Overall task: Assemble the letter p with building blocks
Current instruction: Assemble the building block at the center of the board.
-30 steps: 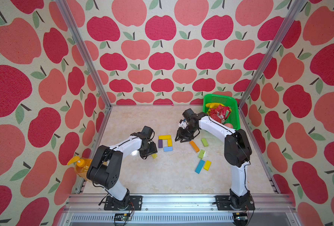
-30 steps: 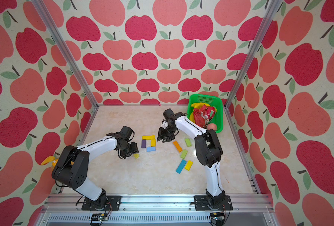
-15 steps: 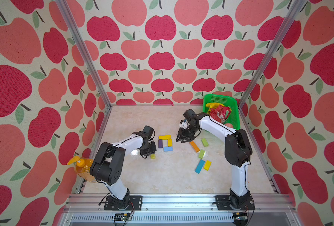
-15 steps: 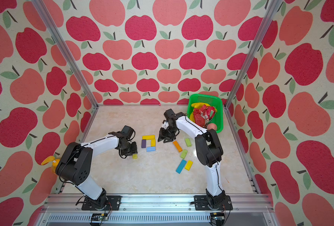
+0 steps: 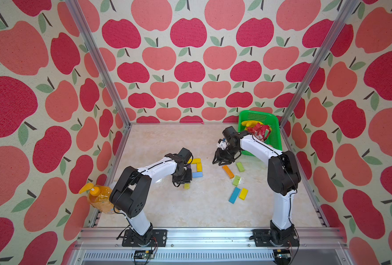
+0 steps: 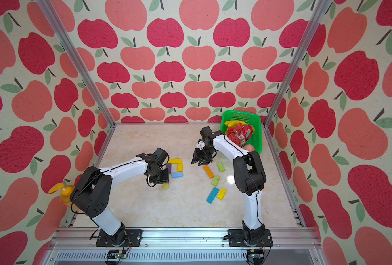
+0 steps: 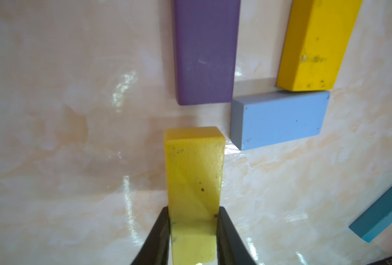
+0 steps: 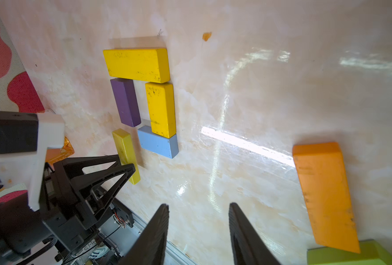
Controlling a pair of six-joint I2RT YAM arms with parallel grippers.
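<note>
The left hand (image 7: 192, 210) gripped a pale yellow block (image 7: 193, 165) just on the near side of the purple block (image 7: 205, 52) of the unfinished letter p (image 8: 161, 110), left of the tabletop's (image 5: 190, 206) centre. The right hand (image 8: 198, 205) hovered empty, jaws apart, beside the orange block (image 8: 323, 192).

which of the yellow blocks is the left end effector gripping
The pale yellow block by the purple block's end, clamped in the left end effector. Two deeper yellow blocks sit in the figure; another yellow block lies beside the long blue block.

i see free floor (image 5: 162, 142) behind the block figure (image 5: 198, 167); loose blocks (image 5: 228, 171) crowd the right side, and a green basket (image 5: 259, 115) fills the far right corner.
</note>
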